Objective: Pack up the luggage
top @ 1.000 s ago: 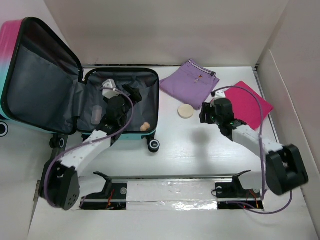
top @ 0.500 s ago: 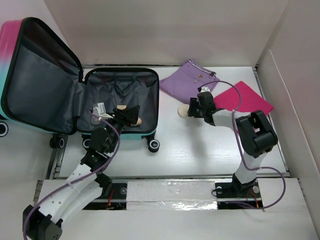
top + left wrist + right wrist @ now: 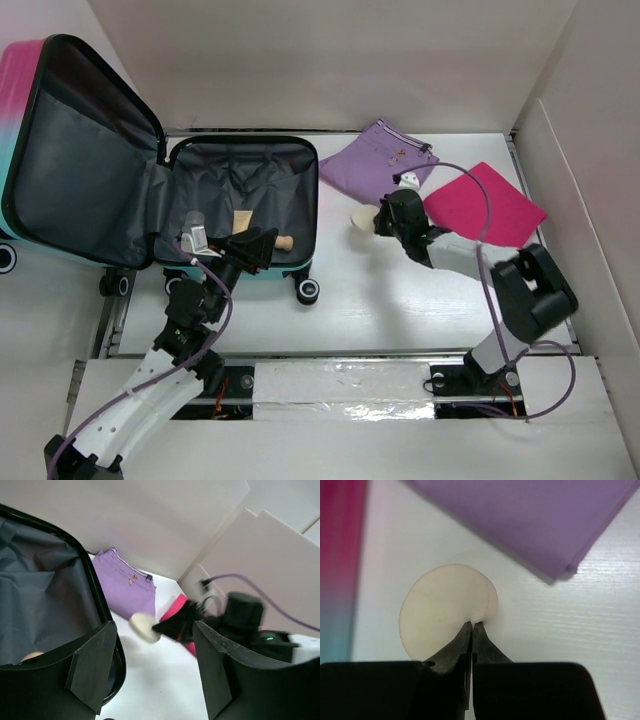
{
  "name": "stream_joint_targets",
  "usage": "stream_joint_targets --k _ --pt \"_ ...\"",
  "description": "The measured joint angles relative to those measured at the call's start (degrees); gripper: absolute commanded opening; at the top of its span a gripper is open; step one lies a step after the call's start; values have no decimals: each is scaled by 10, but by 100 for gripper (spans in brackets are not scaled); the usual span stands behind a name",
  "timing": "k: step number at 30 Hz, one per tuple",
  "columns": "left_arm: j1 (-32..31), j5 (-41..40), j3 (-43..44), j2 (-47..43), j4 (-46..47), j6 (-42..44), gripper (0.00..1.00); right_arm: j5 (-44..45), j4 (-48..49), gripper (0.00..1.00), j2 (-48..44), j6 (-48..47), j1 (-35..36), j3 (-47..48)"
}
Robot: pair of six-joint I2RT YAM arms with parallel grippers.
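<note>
The luggage [image 3: 240, 180] lies open at the left, its lid [image 3: 80, 170] propped up and the dark grey lining showing. My left gripper [image 3: 262, 245] hovers over the luggage's front rim, open, with nothing between its fingers [image 3: 92, 670]. My right gripper [image 3: 382, 218] is shut on the edge of a cream round disc [image 3: 362, 218], held tilted just above the table right of the luggage. The right wrist view shows the shut tips [image 3: 472, 625] pinching the disc [image 3: 445, 610]. From the left wrist the disc [image 3: 144, 627] shows ahead, past the luggage rim [image 3: 97, 605].
A flat purple pouch [image 3: 375, 165] lies behind the disc, and a folded magenta cloth [image 3: 485, 205] to its right. Inside the luggage lie a tan card [image 3: 243, 222], a small wooden piece [image 3: 285, 241] and a clear item [image 3: 195, 220]. White walls enclose the table.
My right gripper has reached the disc, shut on its edge and tipped it up. My left gripper has drawn back from inside the luggage to its front rim.
</note>
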Motion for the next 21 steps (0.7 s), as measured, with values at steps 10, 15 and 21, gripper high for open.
stream_joint_targets --k 10,15,21 --pt "-5 9 -12 -16 3 9 47 -33 21 32 -85 -28 104 176" --pt "-17 -17 -24 -64 -3 11 42 -93 32 79 -11 -32 125 260" --pt "-31 -5 -18 4 15 16 0 -97 15 21 -106 -42 81 139"
